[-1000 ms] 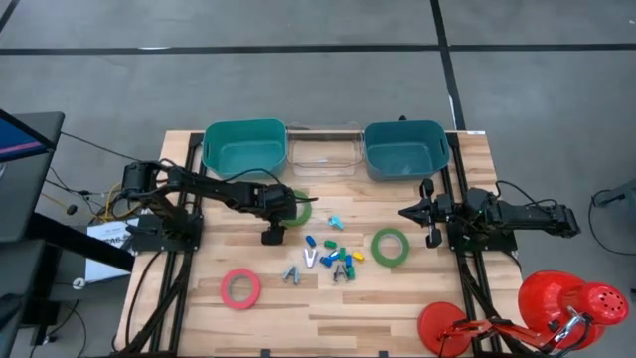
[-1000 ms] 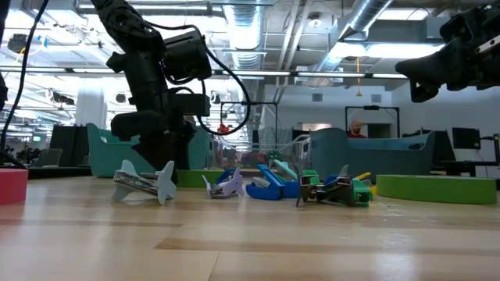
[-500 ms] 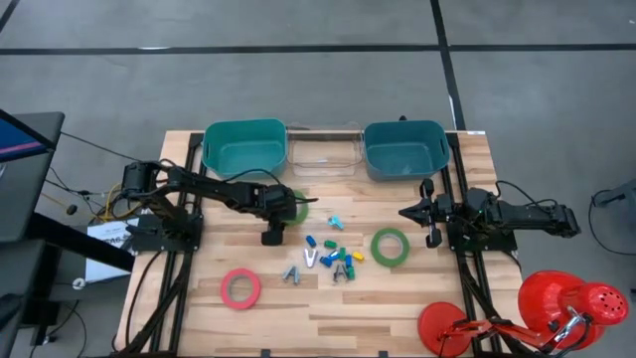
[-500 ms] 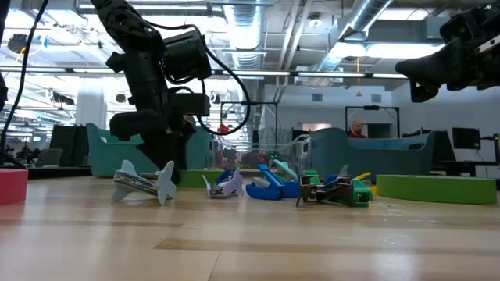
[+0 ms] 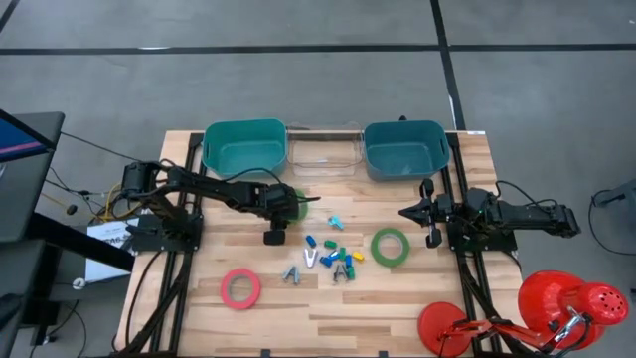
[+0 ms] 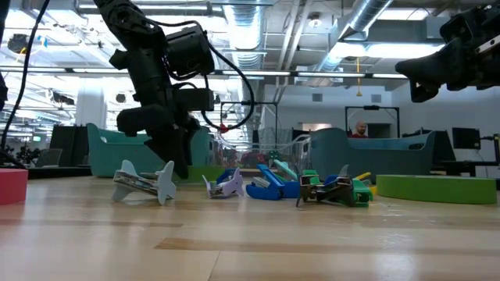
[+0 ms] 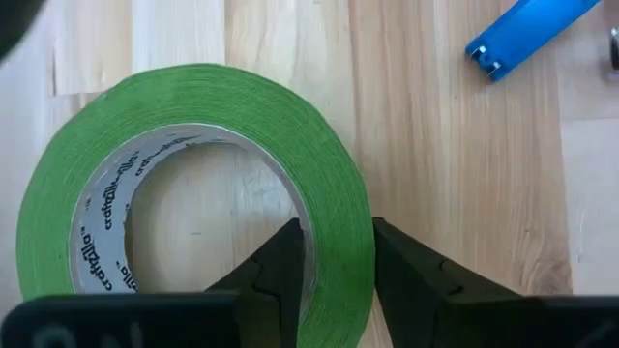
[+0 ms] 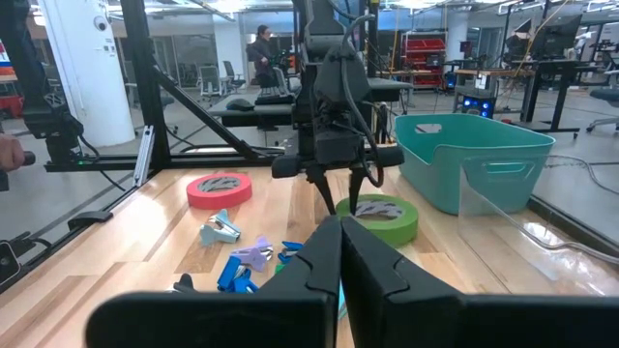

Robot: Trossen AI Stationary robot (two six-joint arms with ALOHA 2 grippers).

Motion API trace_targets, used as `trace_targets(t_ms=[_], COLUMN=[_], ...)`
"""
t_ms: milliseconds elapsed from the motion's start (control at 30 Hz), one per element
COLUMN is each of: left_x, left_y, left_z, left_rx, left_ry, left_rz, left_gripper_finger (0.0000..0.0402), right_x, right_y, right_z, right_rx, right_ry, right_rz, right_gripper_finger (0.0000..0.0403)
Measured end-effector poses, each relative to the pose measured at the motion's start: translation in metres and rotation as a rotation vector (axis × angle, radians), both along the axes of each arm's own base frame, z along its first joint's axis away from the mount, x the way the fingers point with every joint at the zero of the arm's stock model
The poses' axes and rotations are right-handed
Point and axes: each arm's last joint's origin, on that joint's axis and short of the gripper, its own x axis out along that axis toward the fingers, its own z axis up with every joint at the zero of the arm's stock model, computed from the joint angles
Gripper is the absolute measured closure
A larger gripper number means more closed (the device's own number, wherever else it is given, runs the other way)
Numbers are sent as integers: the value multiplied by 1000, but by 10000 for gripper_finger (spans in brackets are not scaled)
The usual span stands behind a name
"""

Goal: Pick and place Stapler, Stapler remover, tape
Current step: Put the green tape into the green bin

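A green tape roll [image 5: 296, 206] lies on the table in front of the left teal bin [image 5: 244, 147]. My left gripper [image 7: 338, 256] stands over it, shut on its wall. A second green tape roll [image 5: 390, 247] and a pinkish-red one [image 5: 240, 288] lie flat farther toward the near edge. Between them lies a heap of small blue, green and grey staplers and staple removers [image 5: 330, 257]. My right gripper [image 5: 402, 212] hangs shut above the table's right side, holding nothing. My left gripper pinches the green tape roll's wall [image 7: 338, 222]. One finger [image 7: 280, 275] stands inside the hole and the other finger [image 7: 411, 280] outside the roll. The fingers come from above, pointing down. In the right wrist view the roll [image 8: 379, 215] seems to lie flat on the table.
A clear bin [image 5: 322, 149] stands between the left teal bin and the right teal bin [image 5: 404, 149] along the far edge. A small blue stapler [image 7: 522, 34] lies close to the held roll. Red lamp-like objects [image 5: 566, 303] sit off the near right corner.
My left gripper has drawn its fingers together on the green tape roll's wall and has tipped a little over it. The roll has stayed about where it was.
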Motion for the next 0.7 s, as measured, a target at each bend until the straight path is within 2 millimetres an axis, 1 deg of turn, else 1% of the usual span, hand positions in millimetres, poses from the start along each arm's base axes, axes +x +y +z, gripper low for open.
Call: trace_targets(t_ms=[167,433,533,700], left_x=[-1,-11,-14,-16], left_y=[-1,-12,-15,-15], left_z=[13,54,66,73], left_rx=[8,19,21,21], left_ry=[-51,-214,-266,-308], left_rz=[0,-35,-41,-39], left_gripper_finger=[304,304,304,304], right_x=[0,0,0,0], right_y=[0,0,0,0], right_z=[0,0,0,0], right_rx=[0,0,0,0], right_ry=[0,0,0,0], right_rz=[0,0,0,0], right_gripper_finger=[403,403,403,403])
